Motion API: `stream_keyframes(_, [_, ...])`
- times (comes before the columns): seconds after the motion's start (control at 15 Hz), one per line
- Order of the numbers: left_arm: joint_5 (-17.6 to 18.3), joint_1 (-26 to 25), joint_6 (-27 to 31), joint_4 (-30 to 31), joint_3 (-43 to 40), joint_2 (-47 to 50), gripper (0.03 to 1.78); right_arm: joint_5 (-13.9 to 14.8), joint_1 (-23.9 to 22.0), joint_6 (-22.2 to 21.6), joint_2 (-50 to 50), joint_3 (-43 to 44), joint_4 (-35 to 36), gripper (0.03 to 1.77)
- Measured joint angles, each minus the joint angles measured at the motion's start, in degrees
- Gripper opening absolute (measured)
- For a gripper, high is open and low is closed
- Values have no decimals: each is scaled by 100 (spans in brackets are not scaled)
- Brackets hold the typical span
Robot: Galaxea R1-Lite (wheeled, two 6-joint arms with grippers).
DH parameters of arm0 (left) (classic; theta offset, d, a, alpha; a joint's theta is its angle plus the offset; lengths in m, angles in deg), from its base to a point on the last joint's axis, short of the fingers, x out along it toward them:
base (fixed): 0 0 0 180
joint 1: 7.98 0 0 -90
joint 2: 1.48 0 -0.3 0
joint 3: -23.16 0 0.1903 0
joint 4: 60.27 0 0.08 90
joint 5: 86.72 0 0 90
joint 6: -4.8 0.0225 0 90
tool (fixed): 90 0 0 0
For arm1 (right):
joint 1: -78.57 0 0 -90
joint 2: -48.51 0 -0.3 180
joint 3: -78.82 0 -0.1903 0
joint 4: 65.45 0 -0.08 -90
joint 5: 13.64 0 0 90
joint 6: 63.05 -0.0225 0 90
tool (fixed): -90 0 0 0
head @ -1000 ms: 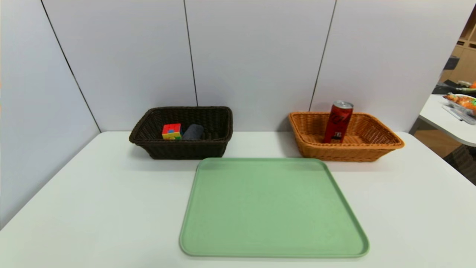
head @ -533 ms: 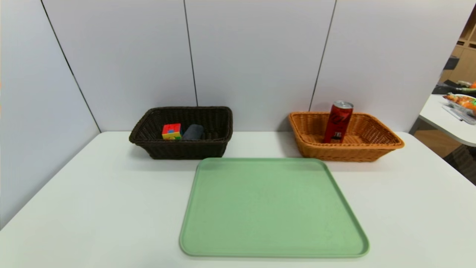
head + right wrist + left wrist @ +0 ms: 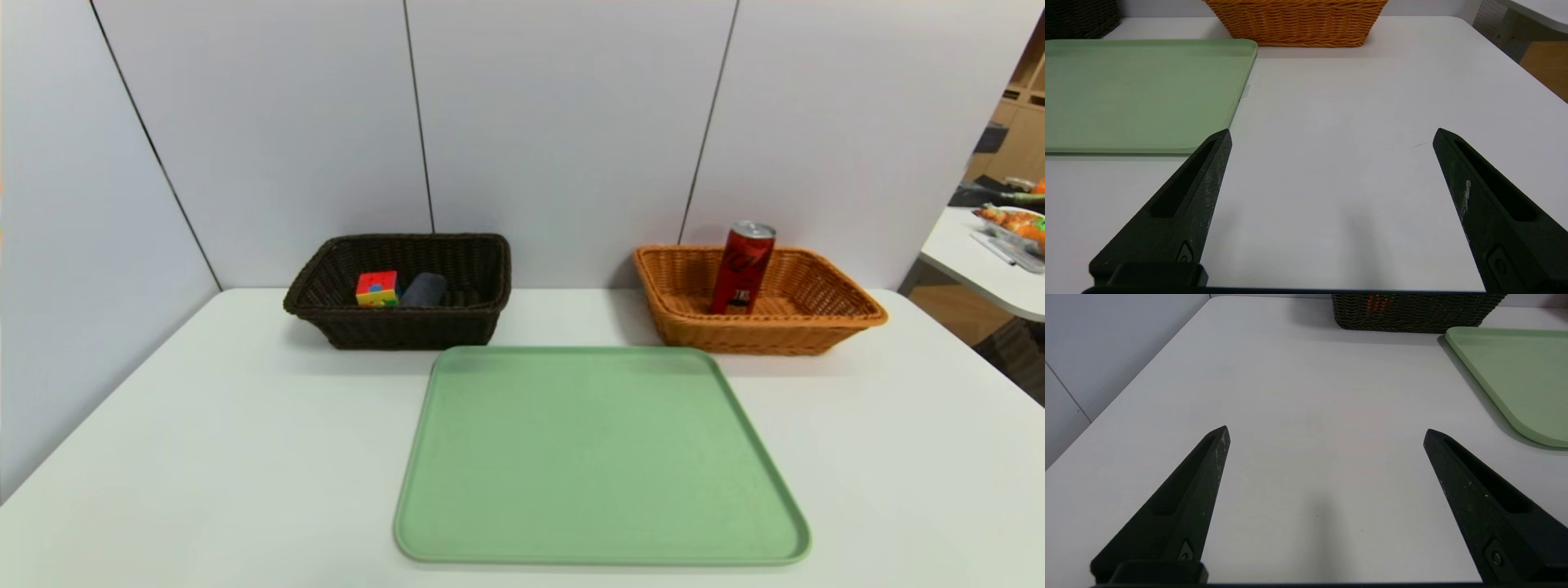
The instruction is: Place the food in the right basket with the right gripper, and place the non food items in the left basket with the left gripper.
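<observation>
Dark brown wicker basket [image 3: 400,331], left of centre in the head view: one puzzle cube [image 3: 377,289], red face up; one dark grey cloth roll [image 3: 424,291], just beside it.
Orange-tan wicker basket [image 3: 759,335], right of centre: one red can [image 3: 743,268], silver top, leaning slightly.
Green tray [image 3: 600,457], lower centre, on a white desk [image 3: 204,457].
Left gripper [image 3: 1327,428], over the desk near the tray: fingers wide apart, holding nothing.
Right gripper [image 3: 1334,130], likewise over the desk: fingers wide apart, holding nothing.

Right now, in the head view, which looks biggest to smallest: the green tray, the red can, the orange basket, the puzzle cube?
1. green tray
2. orange basket
3. red can
4. puzzle cube
</observation>
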Motion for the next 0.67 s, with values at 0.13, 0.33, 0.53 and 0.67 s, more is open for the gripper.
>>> stream_keyframes(0.13, [1, 0, 0, -2, 0, 0, 169, 5, 0, -7, 0, -7, 11, 170])
stream_keyframes(0.33, [0, 0, 2, -2, 0, 0, 169, -2, 0, -23, 0, -24, 61, 170])
stream_keyframes(0.53, [0, 0, 2, -2, 0, 0, 169, -2, 0, -23, 0, -29, 61, 170])
stream_keyframes(0.67, [0, 0, 5, -2, 0, 0, 169, -5, 0, -23, 0, -29, 63, 170])
